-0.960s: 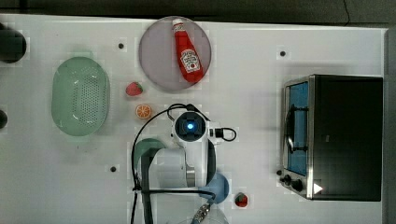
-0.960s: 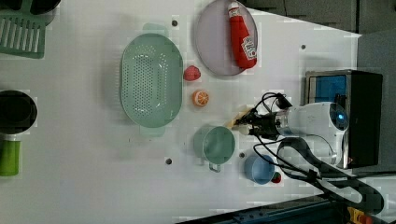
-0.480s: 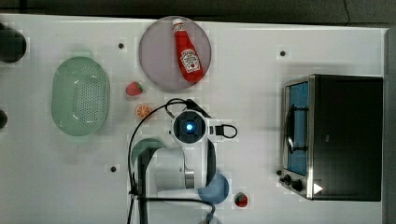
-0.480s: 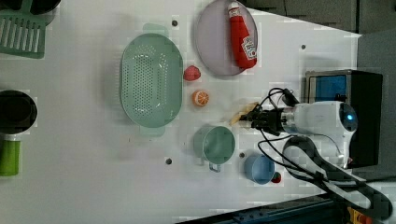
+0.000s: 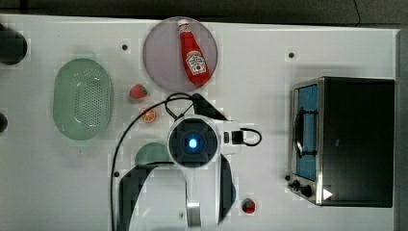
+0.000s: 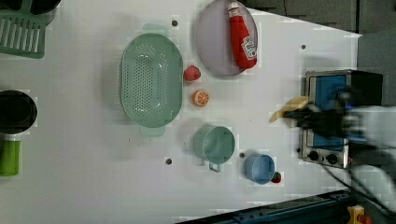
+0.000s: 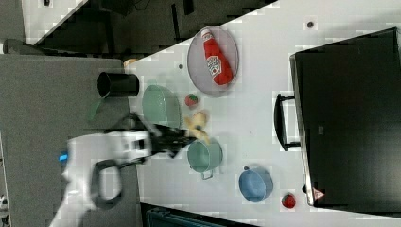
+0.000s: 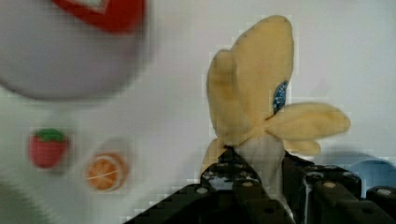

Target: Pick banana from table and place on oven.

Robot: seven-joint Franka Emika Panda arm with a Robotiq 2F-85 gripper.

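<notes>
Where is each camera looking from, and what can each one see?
Top view: straight above the table, looking down; the arm's round wrist hides the jaws' load; oven on the top view's right.
Left view: high over one side, looking down; the gripper holds the banana near the oven.
Right view: high over the opposite side, turned sideways; the arm reaches in from the right view's left.
Wrist view: on the wrist, looking past the jaws at the banana.
Left and right views share the green cup and blue cup.
</notes>
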